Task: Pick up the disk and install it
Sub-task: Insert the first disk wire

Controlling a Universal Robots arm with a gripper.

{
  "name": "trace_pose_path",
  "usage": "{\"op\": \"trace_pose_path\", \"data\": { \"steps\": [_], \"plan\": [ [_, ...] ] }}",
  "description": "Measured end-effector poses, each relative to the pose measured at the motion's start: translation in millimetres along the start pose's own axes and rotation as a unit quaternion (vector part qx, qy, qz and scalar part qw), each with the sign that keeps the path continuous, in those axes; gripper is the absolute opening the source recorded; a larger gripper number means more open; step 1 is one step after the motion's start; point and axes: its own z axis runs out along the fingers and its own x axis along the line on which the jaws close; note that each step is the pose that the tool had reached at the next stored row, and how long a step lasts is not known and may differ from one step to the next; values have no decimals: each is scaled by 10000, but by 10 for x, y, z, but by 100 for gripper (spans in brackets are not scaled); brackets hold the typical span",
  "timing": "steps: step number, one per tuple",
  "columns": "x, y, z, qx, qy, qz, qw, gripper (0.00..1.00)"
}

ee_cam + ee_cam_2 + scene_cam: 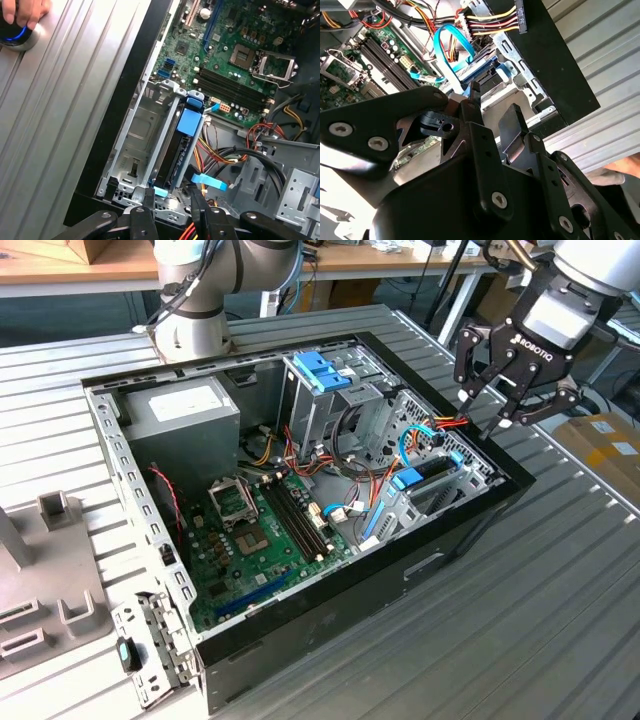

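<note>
The disk (175, 150) stands on edge in the metal drive bay (132, 135) at the case's corner, its dark body framed by blue rails with a blue tab on top. In the exterior view the disk (422, 473) sits in that bay near the case wall on the exterior view's right. My gripper (482, 412) hangs above and just outside that wall, open, with nothing between its fingers. In both wrist views the gripper (172, 197) (492, 107) is apart from the disk, and its black fingertips (148, 196) point toward the bay's end.
The open black case (470, 530) holds a green motherboard (255, 535), a grey power-supply box (185, 415), a drive cage with a blue latch (322, 370) and loose coloured cables (445, 425). A person's hand (22, 12) rests on a round device on the ribbed table (560, 620).
</note>
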Motion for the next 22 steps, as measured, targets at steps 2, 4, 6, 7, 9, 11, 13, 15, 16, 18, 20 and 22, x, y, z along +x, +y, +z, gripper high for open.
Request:
{"op": "trace_pose_path", "data": {
  "steps": [2,4,6,7,9,11,13,15,16,18,20,22],
  "plan": [
    [0,0,0,-3,1,-41,10000,42],
    [0,0,0,-6,3,-81,10000,42],
    [0,0,0,-8,4,-124,9999,42],
    [0,0,0,-10,4,-144,9999,42],
    [0,0,0,-14,6,-206,9998,42],
    [0,0,0,-18,7,-255,9997,42],
    [0,0,0,-20,8,-295,9996,42],
    [0,0,0,-23,9,-338,9994,42],
    [0,0,0,-25,11,-368,9993,42],
    [0,0,0,-28,12,-413,9991,42],
    [0,0,0,-31,13,-462,9989,42],
    [0,0,0,-34,14,-505,9987,42]
  ]
}}
